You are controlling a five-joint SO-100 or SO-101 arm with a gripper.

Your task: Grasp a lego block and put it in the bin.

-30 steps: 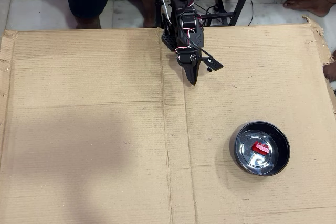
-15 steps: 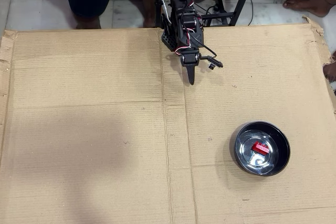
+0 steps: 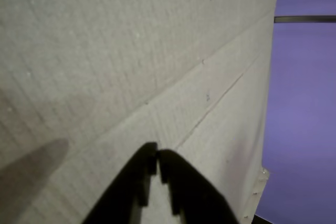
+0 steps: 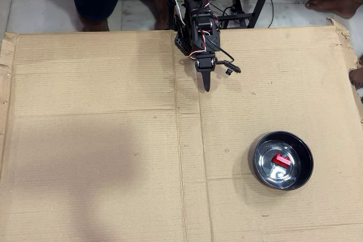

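A wide cardboard sheet (image 4: 102,140) covers the floor, bare across its left and middle. Near its lower right edge, the lego block (image 4: 281,160) lies inside the bin (image 4: 283,161). Well apart, by the far edge, the gripper (image 4: 206,86) hangs clenched and empty.

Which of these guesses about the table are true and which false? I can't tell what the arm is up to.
1. The lego block lies inside the bin. True.
2. The gripper is clamped on the block. False: in the wrist view its tips meet with nothing between them.
3. The bin sits directly under the gripper. False: in the overhead view it stands apart, toward the lower right.
4. The arm works on a cardboard sheet. True.
5. A second red block lies loose on the cardboard. False: only the one in the bin shows.
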